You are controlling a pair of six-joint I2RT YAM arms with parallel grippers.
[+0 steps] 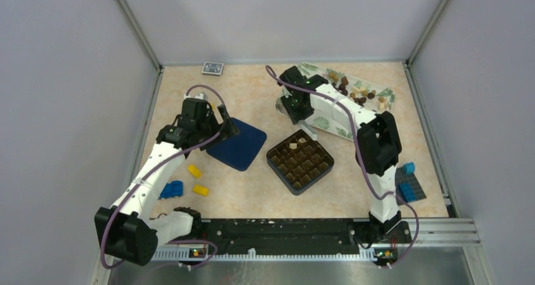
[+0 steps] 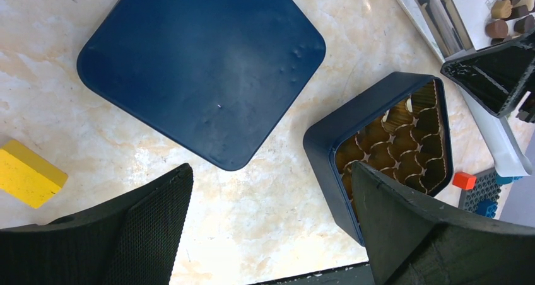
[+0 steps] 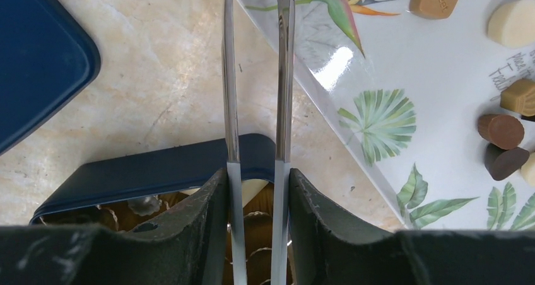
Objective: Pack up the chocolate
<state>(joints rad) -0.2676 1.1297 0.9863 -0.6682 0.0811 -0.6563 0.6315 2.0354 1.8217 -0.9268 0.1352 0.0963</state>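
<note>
The chocolate lies as several brown and cream pieces on a floral white tray at the back right; it also shows in the right wrist view. A dark blue box with brown paper cups holds two cream pieces. Its lid lies flat to the left. My right gripper is shut on metal tongs, above the box's far edge beside the tray. The tong tips are out of view. My left gripper is open and empty, above the lid.
Two yellow bricks and a blue toy car lie near the left arm. A blue baseplate with bricks sits at the front right. A small blue card lies at the back wall. Grey walls enclose the table.
</note>
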